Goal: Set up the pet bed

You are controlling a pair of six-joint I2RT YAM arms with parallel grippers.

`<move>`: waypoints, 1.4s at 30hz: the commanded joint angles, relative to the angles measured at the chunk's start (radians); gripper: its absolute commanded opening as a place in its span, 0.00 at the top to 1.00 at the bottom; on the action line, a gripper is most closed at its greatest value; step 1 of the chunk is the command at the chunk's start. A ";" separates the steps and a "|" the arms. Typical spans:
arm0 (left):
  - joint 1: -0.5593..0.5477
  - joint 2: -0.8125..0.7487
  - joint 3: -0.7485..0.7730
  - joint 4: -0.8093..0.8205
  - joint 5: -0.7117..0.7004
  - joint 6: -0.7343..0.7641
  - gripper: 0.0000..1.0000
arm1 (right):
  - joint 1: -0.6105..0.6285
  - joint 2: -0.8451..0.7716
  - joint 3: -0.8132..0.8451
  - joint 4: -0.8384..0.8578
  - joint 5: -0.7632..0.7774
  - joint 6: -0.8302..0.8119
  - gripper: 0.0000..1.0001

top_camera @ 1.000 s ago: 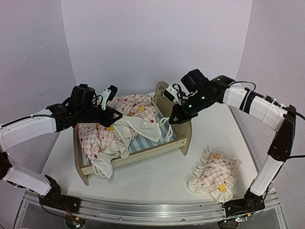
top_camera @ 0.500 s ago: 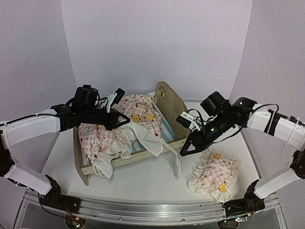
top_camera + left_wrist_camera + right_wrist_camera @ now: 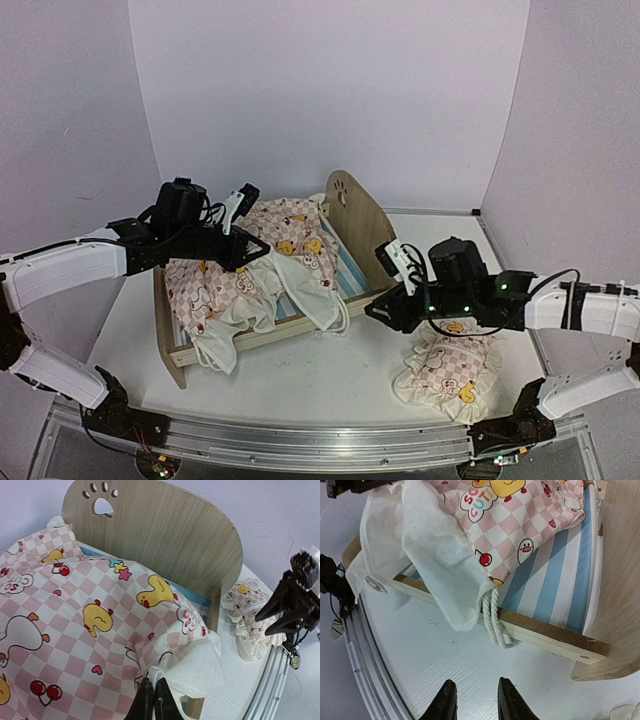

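The pet bed [image 3: 300,322] stands mid-table, headboard [image 3: 362,225] with paw cutouts at its right end. The frilled cartoon-print quilt [image 3: 275,245] lies bunched over it, one white corner hanging over the front side rail. My left gripper [image 3: 262,250] is shut on a fold of the quilt's edge [image 3: 165,672], just above the bed. My right gripper [image 3: 375,312] is open and empty, well above the table in front of the bed's right end. In the right wrist view the striped base [image 3: 555,585], the side rail [image 3: 545,630] and a white rope loop [image 3: 495,625] show ahead of my fingers.
The small frilled pillow [image 3: 445,370] lies on the table at the front right, beside my right arm; it also shows in the left wrist view [image 3: 250,615]. A metal rail [image 3: 300,445] runs along the near table edge. White walls close in the back and sides.
My right gripper has moved from the headboard down and forward to well above the table in front of the bed. The quilt corner it was at now hangs over the side rail. My left gripper has barely moved.
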 commanded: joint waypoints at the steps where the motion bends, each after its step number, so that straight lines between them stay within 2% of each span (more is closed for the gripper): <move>1: 0.004 -0.063 0.007 0.030 -0.164 -0.015 1.00 | 0.030 0.085 0.005 0.284 0.163 -0.008 0.72; 6: 0.004 -0.090 0.004 0.023 -0.207 -0.004 1.00 | 0.050 0.208 -0.003 0.354 0.090 -0.005 0.76; 11: 0.003 -0.097 0.010 0.014 -0.264 -0.003 1.00 | 0.098 0.293 -0.046 0.454 0.105 0.020 0.76; 16: 0.004 -0.100 0.015 0.011 -0.240 -0.001 1.00 | 0.146 0.379 -0.079 0.549 0.154 0.031 0.75; 22: 0.004 -0.102 0.020 0.010 -0.231 -0.001 1.00 | 0.164 0.431 -0.140 0.628 0.303 0.078 0.70; 24: 0.004 -0.102 0.019 0.011 -0.227 -0.003 1.00 | 0.164 0.472 -0.137 0.647 0.321 0.074 0.67; 29: 0.004 -0.096 0.025 0.010 -0.218 -0.003 1.00 | 0.164 0.566 -0.113 0.750 0.332 0.090 0.67; 35: 0.004 -0.098 0.033 0.003 -0.210 -0.002 1.00 | 0.164 0.606 -0.122 0.877 0.360 0.096 0.76; 38: 0.004 -0.098 0.032 0.003 -0.205 -0.004 1.00 | 0.165 0.620 -0.121 0.913 0.358 0.104 0.76; 39: 0.004 -0.098 0.032 0.001 -0.203 -0.003 1.00 | 0.164 0.626 -0.117 0.912 0.366 0.108 0.79; 41: 0.003 -0.097 0.034 0.002 -0.198 -0.003 1.00 | 0.163 0.619 -0.116 0.887 0.384 0.115 0.95; 42: 0.002 -0.098 0.034 0.002 -0.192 -0.003 1.00 | 0.164 0.598 -0.118 0.846 0.395 0.123 1.00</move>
